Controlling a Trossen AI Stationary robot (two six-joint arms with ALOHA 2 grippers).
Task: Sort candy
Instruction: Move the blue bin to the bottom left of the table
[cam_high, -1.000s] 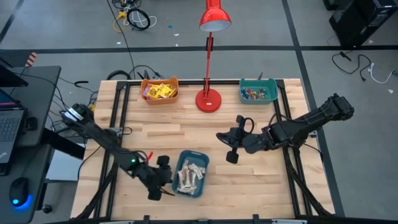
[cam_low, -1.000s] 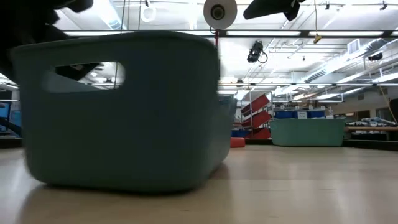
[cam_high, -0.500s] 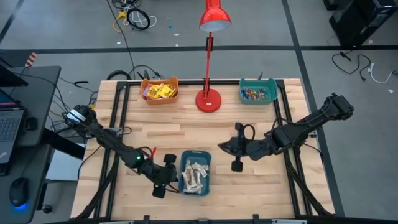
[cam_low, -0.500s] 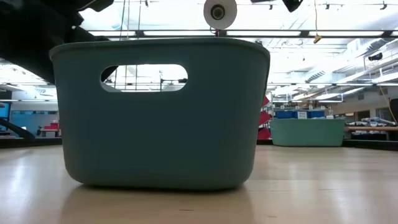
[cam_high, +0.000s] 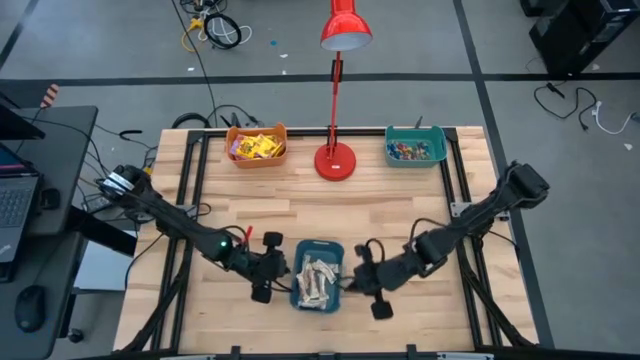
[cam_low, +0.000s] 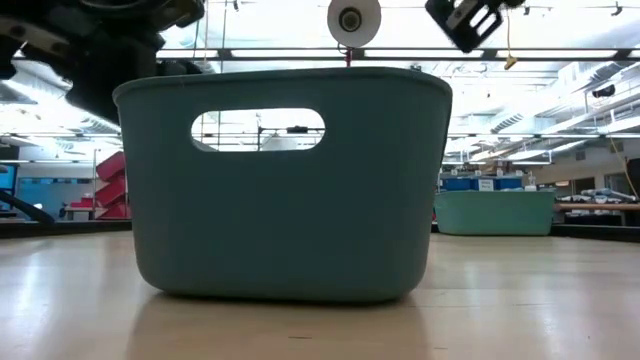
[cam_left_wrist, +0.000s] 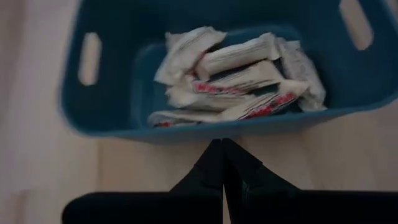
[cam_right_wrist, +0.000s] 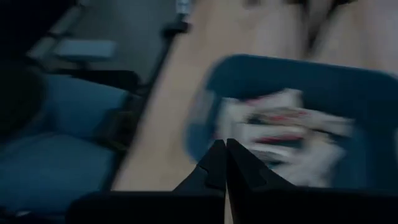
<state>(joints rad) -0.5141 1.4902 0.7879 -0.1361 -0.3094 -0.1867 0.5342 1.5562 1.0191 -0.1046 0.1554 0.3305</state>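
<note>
In the last second I brought my right gripper down from mid-table to the blue bin's right side, fingers pressed together and holding nothing. My left gripper, likewise clamped shut and empty, swung round to sit just beside the bin's left wall. The bin itself, which had lain skewed, turned square and slid a little toward my right gripper, so it ended up flanked by both. The beige bars stayed heaped inside it, just ahead of my left fingertips.

I judged this meant the bars were gathered and the bin was being straightened or shoved into place, not picked from. The yellow packets sat in the orange bin far beyond my left gripper, the small coloured pieces in the teal bin far beyond my right.

The table was pale wood with a red lamp between the far bins. Around it lay grey floor with cables, and a laptop off to my left.
</note>
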